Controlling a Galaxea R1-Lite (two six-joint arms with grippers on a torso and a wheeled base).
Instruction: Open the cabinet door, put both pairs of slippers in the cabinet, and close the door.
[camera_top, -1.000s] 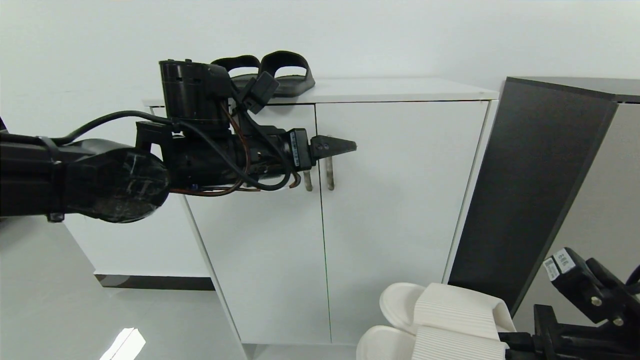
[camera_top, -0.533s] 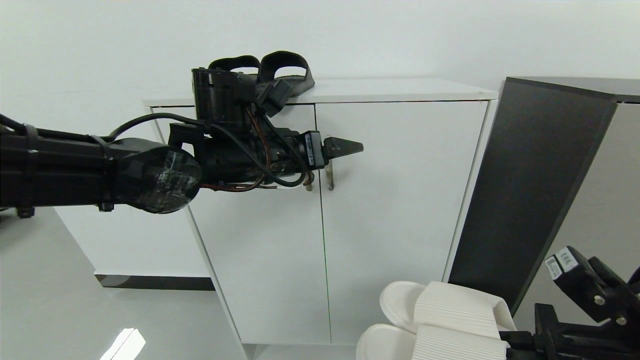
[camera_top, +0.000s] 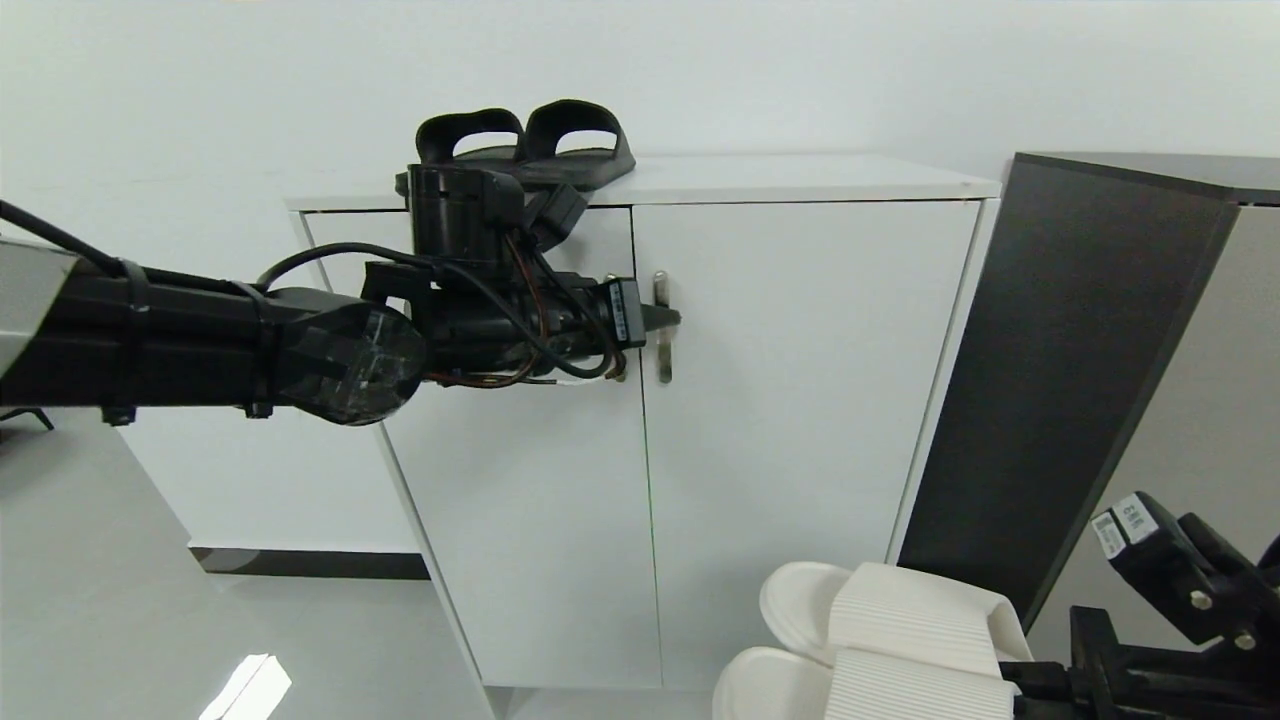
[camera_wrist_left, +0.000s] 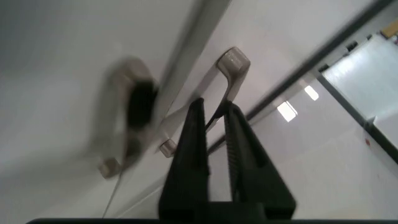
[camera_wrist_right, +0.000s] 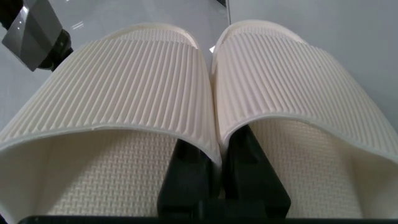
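Cabinet door (camera_top: 790, 430) is shut, and the left pincer (camera_top: 668, 318) sits at its handle (camera_top: 663, 360), its jaws narrowed to a sliver and seemingly closing on the bar, though the wrist view is blurry. Right pincer (camera_wrist_right: 216, 148) is closed on the white slippers (camera_top: 900, 620), pinching the pair together low in front of the cabinet. The black slippers (camera_top: 540, 150) rest on its top.
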